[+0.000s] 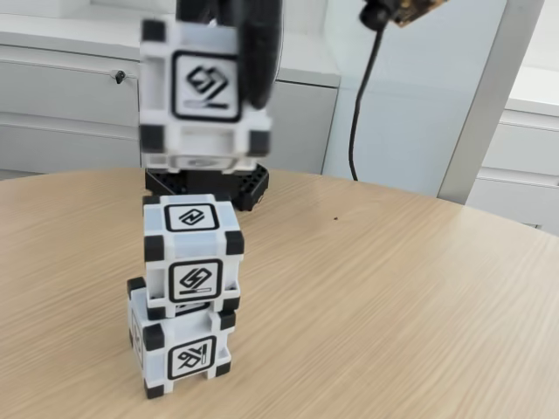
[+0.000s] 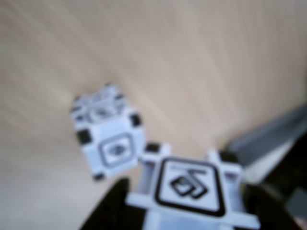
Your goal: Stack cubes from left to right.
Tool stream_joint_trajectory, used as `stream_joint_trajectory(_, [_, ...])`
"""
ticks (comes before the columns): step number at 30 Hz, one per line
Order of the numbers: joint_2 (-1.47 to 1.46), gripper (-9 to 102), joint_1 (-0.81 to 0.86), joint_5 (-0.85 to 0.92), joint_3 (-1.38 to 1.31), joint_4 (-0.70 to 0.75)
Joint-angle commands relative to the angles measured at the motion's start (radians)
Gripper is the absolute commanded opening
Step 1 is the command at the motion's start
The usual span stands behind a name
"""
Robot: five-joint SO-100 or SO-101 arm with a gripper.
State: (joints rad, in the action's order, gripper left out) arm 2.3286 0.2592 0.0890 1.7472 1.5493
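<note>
Nearest the camera in the fixed view, the two-cube stack [image 1: 185, 297] stands on the wooden table [image 1: 393, 297], upper cube sitting a touch askew on the lower. Above that stack, well clear of its top face, hangs the third cube [image 1: 203, 94] — blurred, gripped by the dark gripper [image 1: 253, 61], whose fingers are clamped on its sides. Behind the stack sits the arm's black base [image 1: 210, 185], and further back the grey cabinets [image 1: 61, 105].

The step in hand looks like the final placement. To do it well, I'd say centre the held cube squarely over the stack's top glyph, match its rotation, then lower slowly — the stack below is already slightly twisted, so a nudge could topple it.

The wrist view gives the plan offset: the held cube [image 2: 189, 189] sits lower-right of the stack [image 2: 108, 132], not yet overhead. The fixed view alone shows the vertical gap.
</note>
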Motion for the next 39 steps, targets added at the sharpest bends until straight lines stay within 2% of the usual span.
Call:
stream_joint_trajectory(1, [0.003, 6, 0.015, -0.011, -0.009, 0.046])
stream_joint_trajectory(18, [-0.140, 8, 0.018, -0.029, -0.008, 0.055])
stream_joint_trajectory(34, [-0.146, 11, 0.015, -0.086, -0.008, 0.058])
stream_joint_trajectory(39, [-0.140, 11, 0.015, -0.083, -0.018, 0.138])
